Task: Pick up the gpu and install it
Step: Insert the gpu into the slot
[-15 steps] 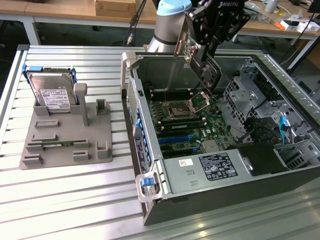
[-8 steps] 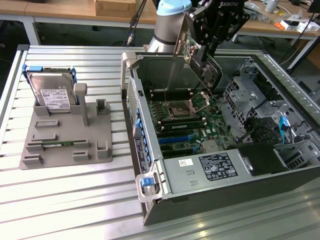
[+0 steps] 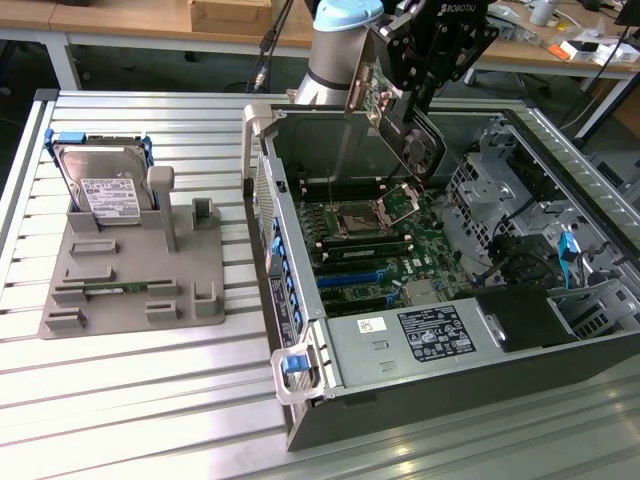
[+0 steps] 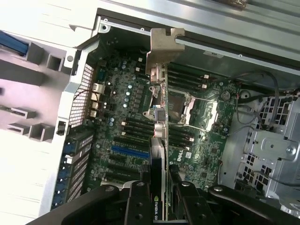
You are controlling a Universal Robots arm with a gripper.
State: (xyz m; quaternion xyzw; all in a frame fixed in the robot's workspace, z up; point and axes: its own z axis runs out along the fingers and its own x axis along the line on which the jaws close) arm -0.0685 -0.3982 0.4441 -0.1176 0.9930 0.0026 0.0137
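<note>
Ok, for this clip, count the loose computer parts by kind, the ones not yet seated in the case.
hard drive, on the grey fixture: 1
memory stick, lying in the fixture: 1
gpu, held above the open case: 1
Total: 3

A silver tabletop (image 3: pixel 150 400) of ribbed metal slats, its grooves running from the exterior view's left to its right, carries two things. A flat grey plastic holder (image 3: pixel 130 285) with raised posts and slots lies toward the exterior view's left. Just beside it, toward the right, a dark computer case (image 3: pixel 450 345) lies on its side, open face upward, with bare slats between them.
</note>
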